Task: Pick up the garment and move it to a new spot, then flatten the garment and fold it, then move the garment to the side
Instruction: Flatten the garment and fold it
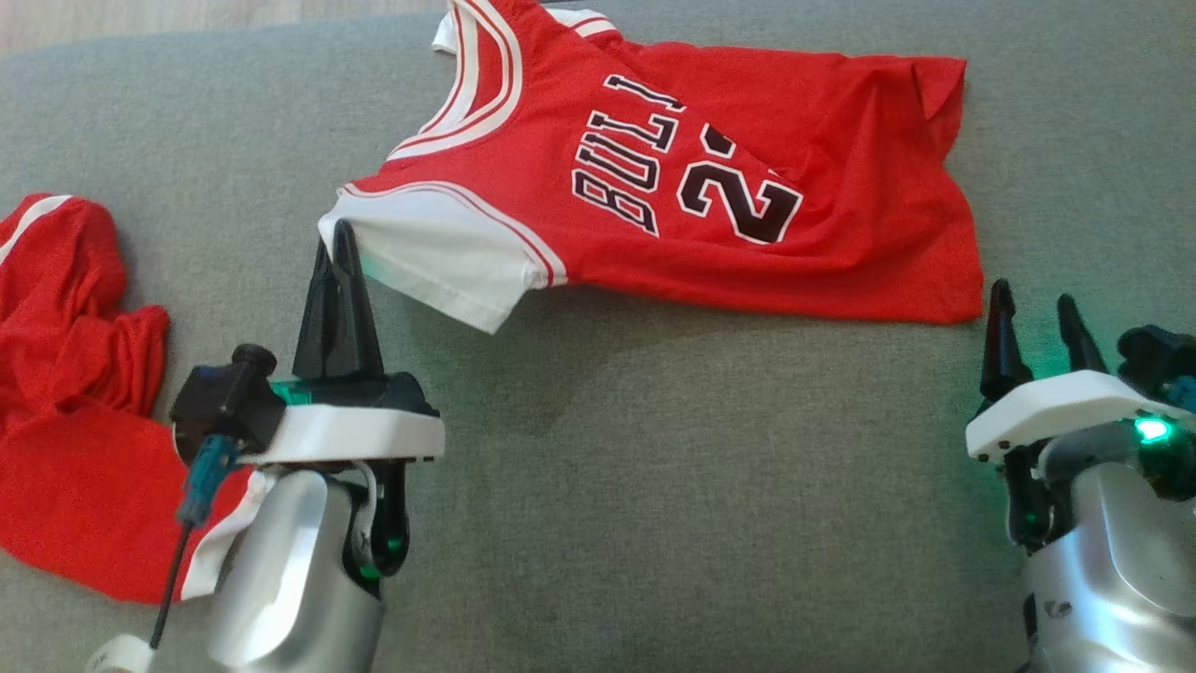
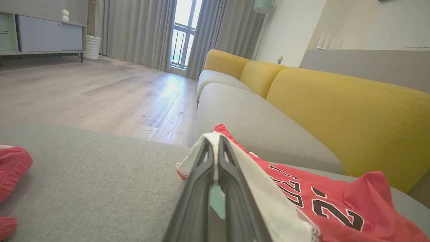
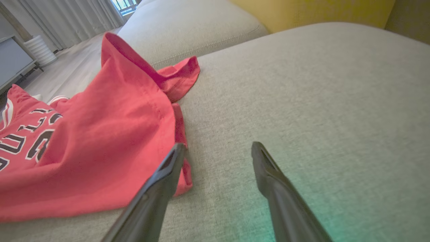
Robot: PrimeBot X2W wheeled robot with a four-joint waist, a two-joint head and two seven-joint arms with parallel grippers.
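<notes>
Crosswise on the grey sofa seat (image 1: 654, 467) lies the red jersey (image 1: 673, 215), sleeve to hem. The left tool (image 1: 336, 234) is pinched shut on its white sleeve (image 1: 448, 262); the right tool (image 1: 1032, 294) is wide apart and empty beside the hem (image 1: 962, 290).

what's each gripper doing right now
left gripper: shut on the white sleeve of the jersey
right gripper: open, holding nothing

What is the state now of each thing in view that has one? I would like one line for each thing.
red jersey: lying spread on the grey cushion, wrinkled, one hem corner turned over.
left gripper: shut on the jersey's white sleeve.
right gripper: open, holding nothing, near the hem.
second red garment: crumpled in a heap.
</notes>
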